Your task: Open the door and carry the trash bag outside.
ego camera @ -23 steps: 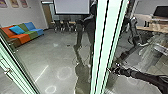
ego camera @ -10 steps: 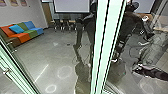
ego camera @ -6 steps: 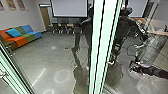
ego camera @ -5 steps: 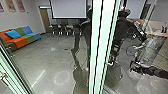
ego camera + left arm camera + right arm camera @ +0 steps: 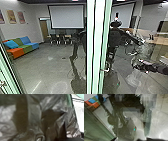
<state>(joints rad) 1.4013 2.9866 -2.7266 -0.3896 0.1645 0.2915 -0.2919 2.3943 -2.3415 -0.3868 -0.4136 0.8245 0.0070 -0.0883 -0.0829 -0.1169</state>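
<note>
Head view: right claw (image 5: 141,66) apart from door frame (image 5: 96,50). Bag (image 5: 53,119) close by my left claw; can't tell either one's grip. Likely door-opening; steady push needed, bag clear.

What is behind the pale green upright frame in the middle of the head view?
Past the frame, on the picture's left, a white screen, dark chairs and a colourful sofa can be seen. What is directly behind the frame is covered, so I cannot tell.

Trash bag (image 5: 33,115): thin crinkled plastic, glossy. Floor (image 5: 47,67): smooth, faintly shiny. Door frame (image 5: 92,50): smooth.
</note>
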